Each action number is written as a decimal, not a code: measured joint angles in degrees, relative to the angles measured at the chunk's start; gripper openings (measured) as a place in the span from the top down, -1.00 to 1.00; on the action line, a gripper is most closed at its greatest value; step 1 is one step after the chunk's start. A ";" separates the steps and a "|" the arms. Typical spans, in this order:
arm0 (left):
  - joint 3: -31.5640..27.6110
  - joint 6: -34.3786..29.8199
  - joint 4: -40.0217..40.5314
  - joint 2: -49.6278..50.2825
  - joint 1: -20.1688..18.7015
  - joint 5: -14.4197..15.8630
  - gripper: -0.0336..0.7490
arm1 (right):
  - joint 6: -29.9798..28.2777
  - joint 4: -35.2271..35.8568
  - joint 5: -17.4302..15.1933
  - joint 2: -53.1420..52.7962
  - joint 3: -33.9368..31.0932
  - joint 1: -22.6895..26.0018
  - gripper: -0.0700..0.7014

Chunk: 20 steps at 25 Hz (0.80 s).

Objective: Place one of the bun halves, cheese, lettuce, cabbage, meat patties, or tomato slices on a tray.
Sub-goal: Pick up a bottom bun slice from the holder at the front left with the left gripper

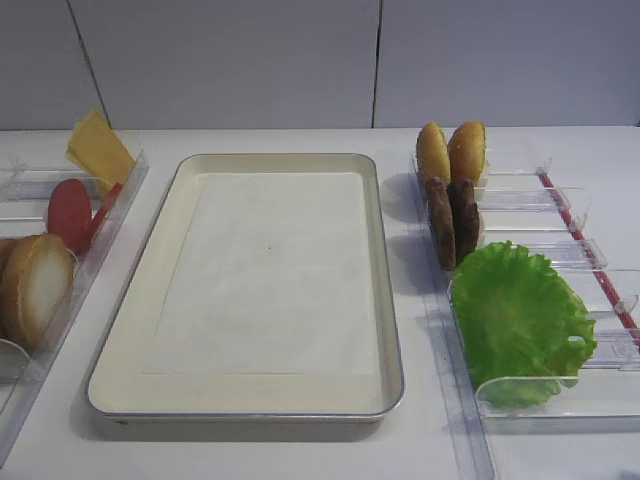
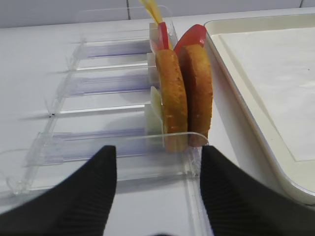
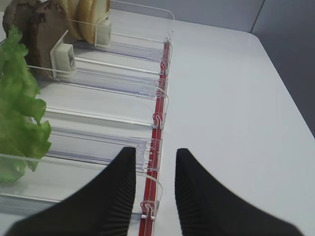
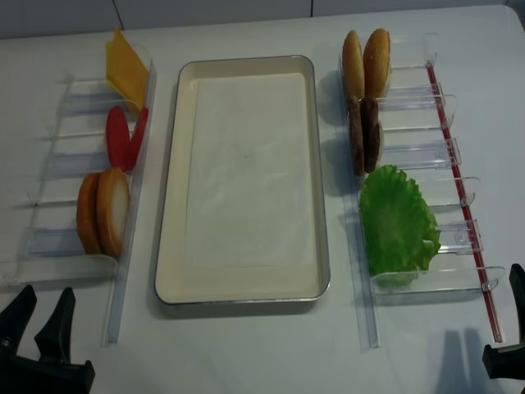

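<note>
left wrist view: left gripper (image 2: 155, 189) fingers spread, empty, lined up behind the racked bun halves (image 2: 184, 96); right gripper (image 3: 155, 189) fingers parted, idle; tray (image 1: 385, 300) bare, awaiting food.

A big white table (image 1: 300, 455) fills the room. Behind the table stands a plain grey wall (image 1: 230, 60).

A smooth, matt white surface is shown by the desk (image 1: 300, 455). The tray (image 1: 384, 330) is edged with a shiny metal rim, and its cream inside is lined with matt white paper (image 1: 270, 270). The racks (image 3: 103, 81) are formed of clear, glossy plastic. The meat patties (image 1: 452, 220) are seen as rough and dull, the lettuce (image 1: 520, 315) as ruffled. Ribbed matt black faces are carried by the left pincer (image 2: 155, 187) fingers (image 2: 93, 196).
</note>
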<state>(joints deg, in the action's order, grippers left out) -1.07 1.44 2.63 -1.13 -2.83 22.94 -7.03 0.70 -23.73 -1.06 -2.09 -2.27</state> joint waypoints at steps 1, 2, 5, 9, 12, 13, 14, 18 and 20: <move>0.00 0.00 0.00 0.00 0.00 0.00 0.00 | 0.00 0.00 0.00 0.00 0.00 0.00 0.17; 0.00 0.00 0.00 0.00 0.00 0.00 0.00 | 0.00 0.00 0.00 0.00 0.00 0.00 0.17; 0.00 0.00 0.00 0.00 0.00 0.00 0.00 | 0.00 0.00 0.00 0.00 0.00 0.00 0.17; 0.00 0.00 0.00 0.00 0.00 0.00 0.00 | 0.00 0.00 0.00 0.00 0.00 0.00 0.17; 0.00 0.00 0.00 0.00 0.00 0.00 0.00 | 0.00 0.00 0.00 0.00 0.00 0.00 0.17; 0.00 0.00 0.00 0.00 0.00 0.00 0.00 | 0.00 0.00 0.00 0.00 0.00 0.00 0.17; 0.00 0.00 0.00 0.00 0.00 0.00 0.00 | 0.00 0.00 0.00 0.00 0.00 0.00 0.17; 0.00 0.00 0.00 0.00 0.00 0.00 0.00 | 0.00 0.00 0.00 0.00 0.00 0.00 0.17; 0.00 0.00 0.00 0.00 0.00 0.00 0.00 | 0.00 0.00 0.00 0.00 0.00 0.00 0.17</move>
<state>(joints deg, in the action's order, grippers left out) -1.07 1.44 2.63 -1.13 -2.83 22.94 -7.03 0.70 -23.73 -1.06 -2.09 -2.27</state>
